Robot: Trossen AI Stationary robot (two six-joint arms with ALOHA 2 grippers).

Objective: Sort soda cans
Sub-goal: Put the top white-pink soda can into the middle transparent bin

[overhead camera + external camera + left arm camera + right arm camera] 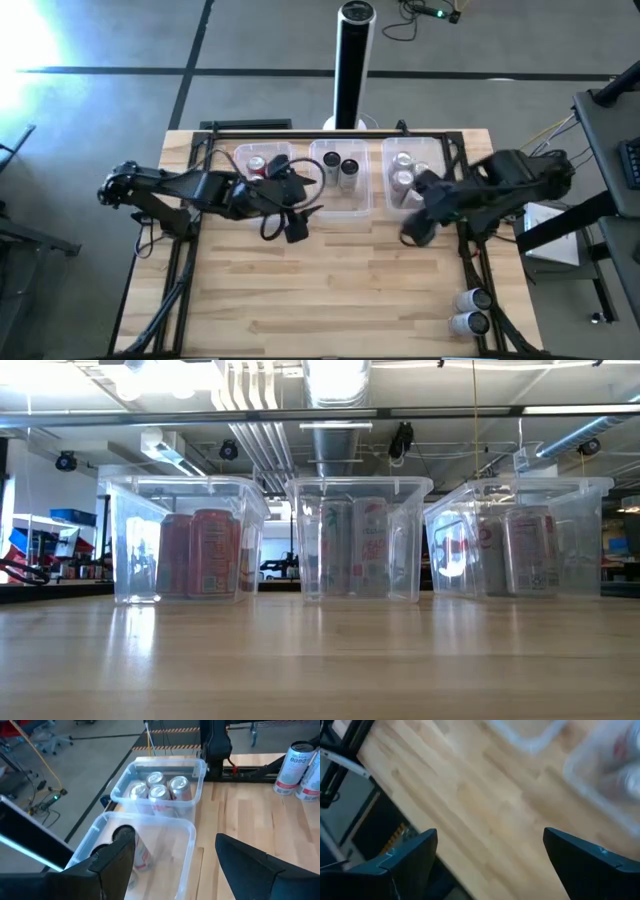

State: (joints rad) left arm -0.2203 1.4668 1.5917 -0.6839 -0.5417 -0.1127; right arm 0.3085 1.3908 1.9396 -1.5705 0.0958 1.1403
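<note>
Left gripper (296, 231) empty, fingers apart, near clear plastic tubs (341, 190); right gripper (413, 235) likewise. High and left wrist views show two silver-grey soda cans (471, 310) at table's (340, 290) near right corner.

The high view looks straight down on the whole desk (330, 280). The low view sits at desk height, facing level across to three tubs (360, 540), close by. Each wrist view looks past its own fingers; the left shares those tubs.

Red cans (200, 554) stand upright in the left tub (120, 540), white ones (340, 167) in the middle, silver ones (403, 170) in the right; two more cans (471, 310) lie near the table's front right corner.
</note>
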